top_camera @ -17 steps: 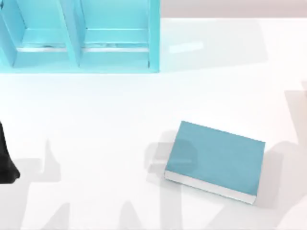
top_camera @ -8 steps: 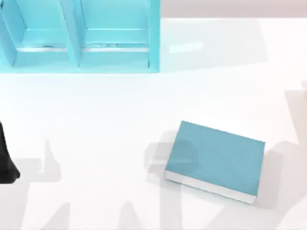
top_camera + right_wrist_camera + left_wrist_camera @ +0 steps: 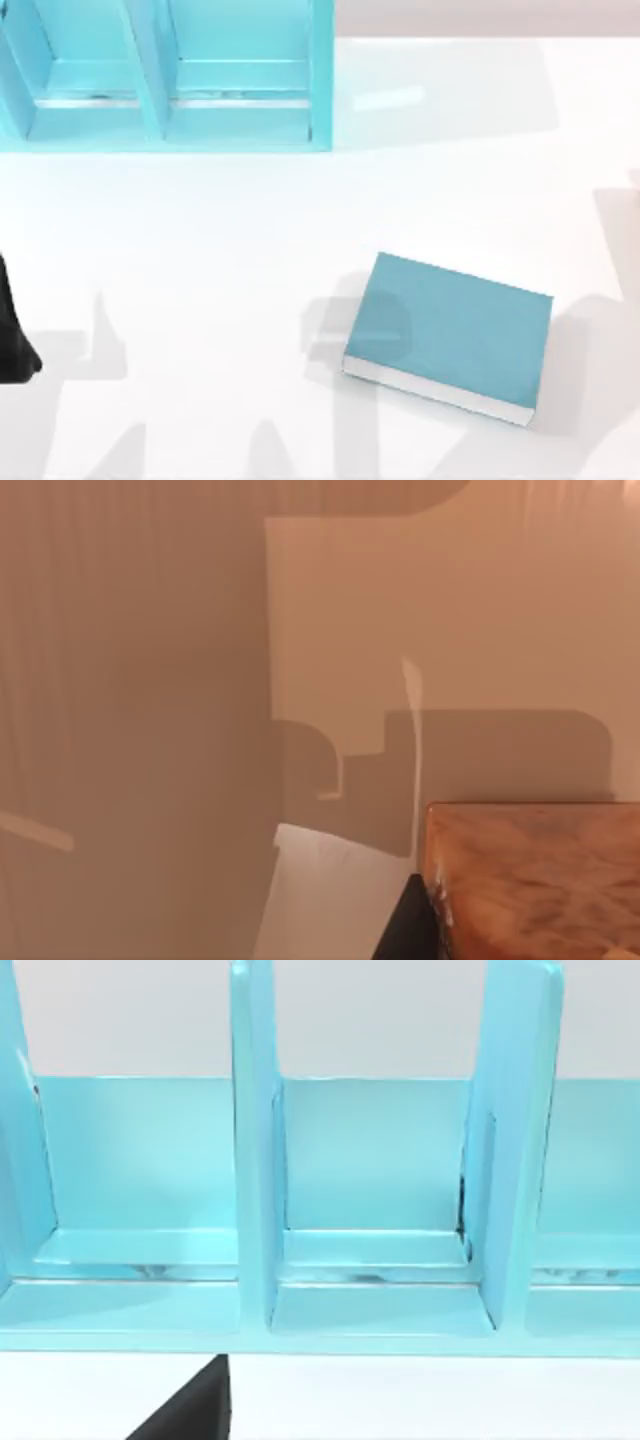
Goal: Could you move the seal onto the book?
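The book (image 3: 450, 335), teal-blue with white page edges, lies flat on the white table right of centre, a soft shadow falling across its left end. The seal (image 3: 530, 880) is an amber-orange block hanging close under the right wrist camera, well above the table. My right gripper (image 3: 520, 920) is shut on it, with one dark finger (image 3: 408, 930) against its side. My left arm (image 3: 12, 340) is parked at the table's left edge, facing the shelf.
A bright cyan shelf unit (image 3: 320, 80) with upright dividers (image 3: 255, 1160) stands at the back left. White tabletop stretches between the shelf and the book, crossed by arm shadows along the front.
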